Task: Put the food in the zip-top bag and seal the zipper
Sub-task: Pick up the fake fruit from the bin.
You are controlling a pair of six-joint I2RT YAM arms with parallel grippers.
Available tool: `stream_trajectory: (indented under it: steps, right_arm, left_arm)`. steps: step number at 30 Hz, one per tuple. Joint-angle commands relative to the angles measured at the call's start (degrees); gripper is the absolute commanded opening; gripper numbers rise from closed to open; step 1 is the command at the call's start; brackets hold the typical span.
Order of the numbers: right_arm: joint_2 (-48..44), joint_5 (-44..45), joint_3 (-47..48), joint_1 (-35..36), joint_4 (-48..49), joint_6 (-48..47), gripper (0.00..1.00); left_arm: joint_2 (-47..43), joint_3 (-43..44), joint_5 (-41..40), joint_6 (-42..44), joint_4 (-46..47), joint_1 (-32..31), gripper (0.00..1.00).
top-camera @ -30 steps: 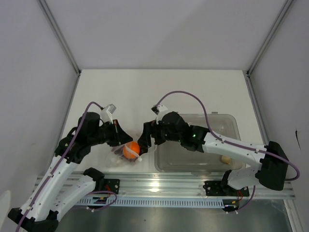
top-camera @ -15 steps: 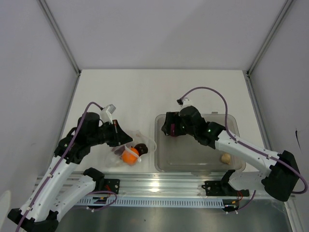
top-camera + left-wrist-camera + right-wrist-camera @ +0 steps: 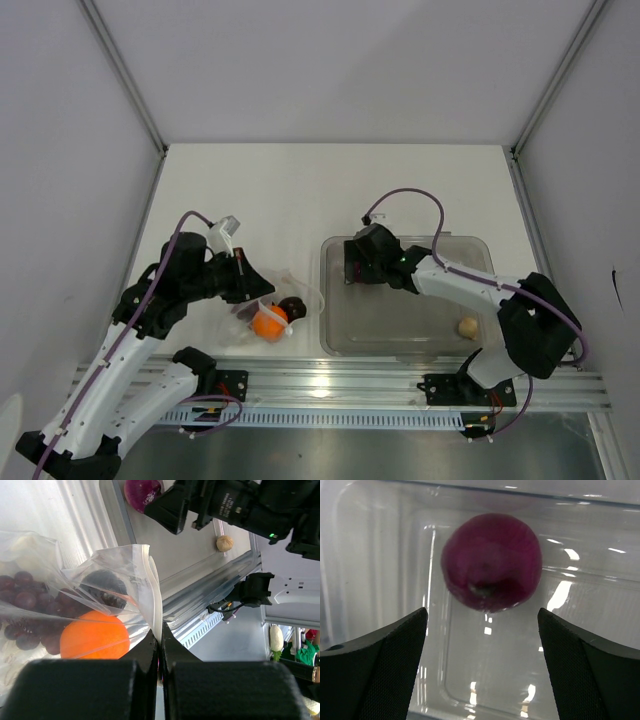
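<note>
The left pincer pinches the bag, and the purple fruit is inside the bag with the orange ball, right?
Not quite. The purple fruit isn't in the bag; it lies in the clear tub, as the right wrist view shows. The left pincer does pinch the bag, with the orange ball inside.

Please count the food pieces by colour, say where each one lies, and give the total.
dark red grape bunch, in the zip-top bag: 1
orange ball, in the bag: 1
blackish lump, in the bag: 1
purple round fruit, in the tub: 1
beige lump, in the tub: 1
Total: 5
</note>
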Motion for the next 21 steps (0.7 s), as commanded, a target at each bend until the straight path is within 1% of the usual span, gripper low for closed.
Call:
stream_trajectory:
  steps: [1, 4, 7, 13, 16, 19, 21]
  right_arm:
    - [2.89, 5.50, 2.94, -0.14, 0.43, -0.24, 0.92]
    - [5.36, 7.09, 3.39, -0.06, 1.48, -1.20, 0.92]
    - [7.38, 7.00, 3.21, -0.23, 5.17, -2.87, 0.93]
    - [11.68, 6.22, 4.36, -0.50, 8.24, -4.19, 0.92]
    - [12.83, 5.69, 4.27, -0.58, 9.39, -4.63, 0.87]
    - [12.40, 5.68, 3.48, -0.15, 10.27, -4.90, 0.71]
    - [11.26, 5.60, 2.78, 0.03, 10.71, -5.07, 0.64]
  left_arm:
    - [-0.24, 0.77, 1.24, 0.04, 2.60, -0.37, 0.01]
    - [-0.15, 0.58, 1.41, 0.04, 2.77, -0.37, 0.01]
    - [-0.07, 0.67, 1.41, 0.22, 2.86, -0.37, 0.01]
    - [0.20, 0.50, 1.33, 0.39, 2.69, -0.37, 0.01]
    - [0.02, 0.41, 1.24, 0.48, 2.69, -0.37, 0.01]
    - [0.28, 0.15, 1.33, 0.48, 2.95, -0.37, 0.01]
    - [0.46, 0.06, 1.33, 0.48, 2.95, -0.37, 0.01]
